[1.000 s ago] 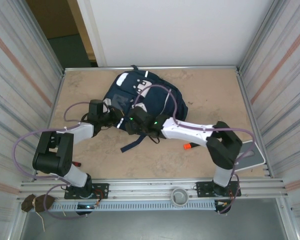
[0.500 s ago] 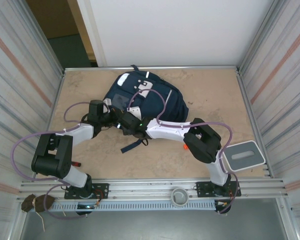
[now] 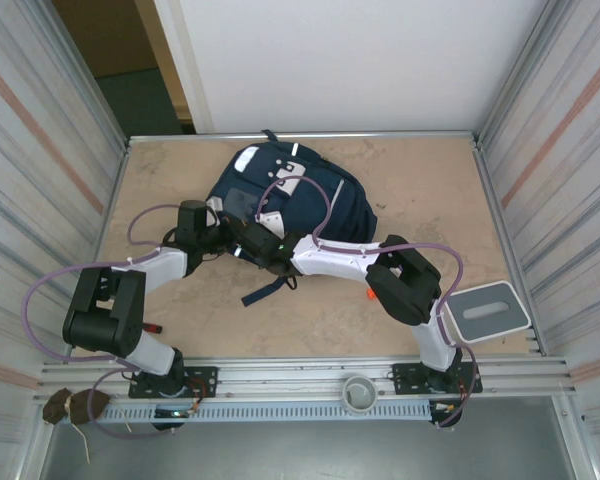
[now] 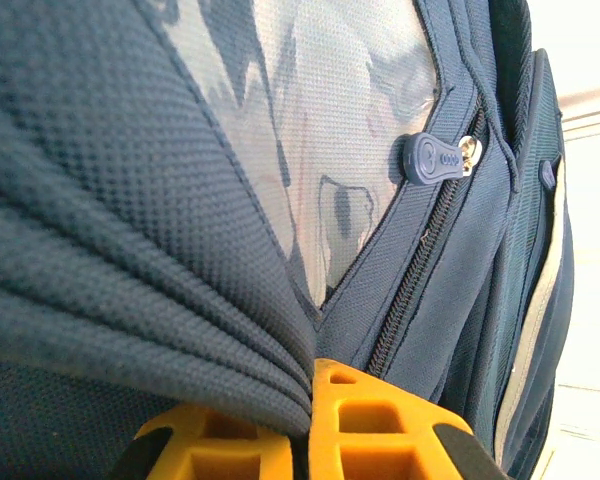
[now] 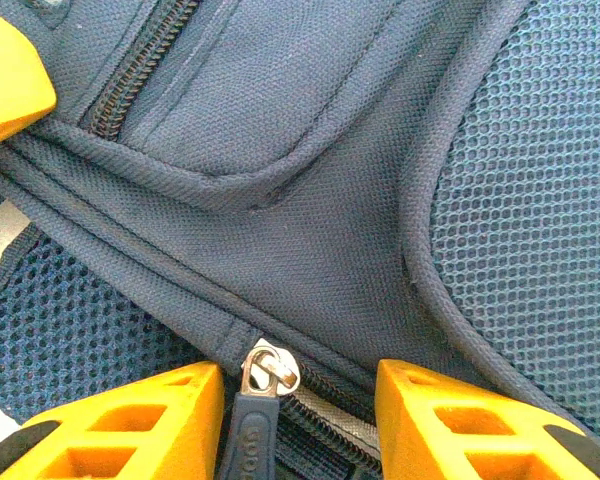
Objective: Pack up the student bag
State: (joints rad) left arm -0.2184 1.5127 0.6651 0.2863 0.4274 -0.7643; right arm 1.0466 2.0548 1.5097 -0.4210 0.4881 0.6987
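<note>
**Student bag** [image 3: 315, 195]: lies flat on the far middle of the table [image 3: 430, 190], with both arms reaching to its near left edge.

**Left gripper** [image 4: 308, 398]: jaws pressed together on a gathered fold of the navy cloth, beside a pocket zip [image 4: 415, 262].

**Right gripper** [image 5: 300, 395]: jaws parted, with a zip pull [image 5: 255, 415] lying between them, not clamped. A mesh panel [image 5: 520, 200] lies to one side.

**Handling:** the bag is soft woven cloth that creases under a pinch, so it probably rises as a loose fold rather than as a whole. It looks limp and fairly light.

**Suggested holds:** the cloth edge beside a zip for bracing, and the small moulded pull for opening. The pull is narrow and may slip from the pads.
</note>
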